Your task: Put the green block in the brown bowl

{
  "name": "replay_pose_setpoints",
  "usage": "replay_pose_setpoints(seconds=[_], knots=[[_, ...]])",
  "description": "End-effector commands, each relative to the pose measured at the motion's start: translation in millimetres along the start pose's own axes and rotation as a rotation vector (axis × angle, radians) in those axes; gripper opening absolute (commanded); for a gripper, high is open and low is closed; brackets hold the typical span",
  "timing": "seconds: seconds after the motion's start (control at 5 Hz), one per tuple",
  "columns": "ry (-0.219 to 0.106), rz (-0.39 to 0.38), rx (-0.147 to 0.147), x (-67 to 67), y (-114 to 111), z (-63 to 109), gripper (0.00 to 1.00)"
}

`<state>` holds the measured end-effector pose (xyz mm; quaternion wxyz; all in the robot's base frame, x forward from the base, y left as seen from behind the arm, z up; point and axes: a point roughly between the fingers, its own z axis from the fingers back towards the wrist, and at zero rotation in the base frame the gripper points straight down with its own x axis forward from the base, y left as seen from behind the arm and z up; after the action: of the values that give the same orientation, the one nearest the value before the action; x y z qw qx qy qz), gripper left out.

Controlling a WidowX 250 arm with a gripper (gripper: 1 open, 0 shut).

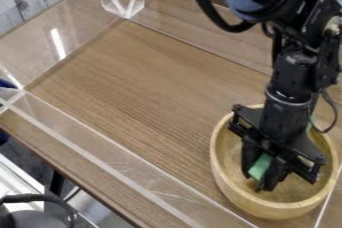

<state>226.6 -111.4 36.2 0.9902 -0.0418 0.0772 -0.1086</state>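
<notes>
Gripping green block (pixel 259 167) in black robot gripper (pixel 271 162), jaws closed on it | held inside wooden bowl (pixel 225 187), within the rim, apparently for a low release | bottom contact hidden by fingers | next, likely: open, lift clear

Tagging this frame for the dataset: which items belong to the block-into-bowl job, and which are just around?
Job:
- green block, at the gripper's fingers
- brown bowl, under the gripper
- gripper

Just around:
- clear angular piece at the table's far edge
- black cable, lower left
</notes>
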Motion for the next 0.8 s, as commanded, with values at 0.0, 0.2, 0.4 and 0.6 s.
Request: replay_pose_setpoints(seconds=[0.0, 0.2, 0.4, 0.6], knots=[[-0.051, 0.007, -0.013, 12.2, 0.3, 11.5, 0.00], [-0.047, 0.009, -0.015, 13.2, 1.2, 10.3, 0.00], [-0.042, 0.013, -0.017, 14.0, 2.3, 9.2, 0.00], [-0.037, 0.017, -0.018, 14.9, 3.5, 8.0, 0.00]])
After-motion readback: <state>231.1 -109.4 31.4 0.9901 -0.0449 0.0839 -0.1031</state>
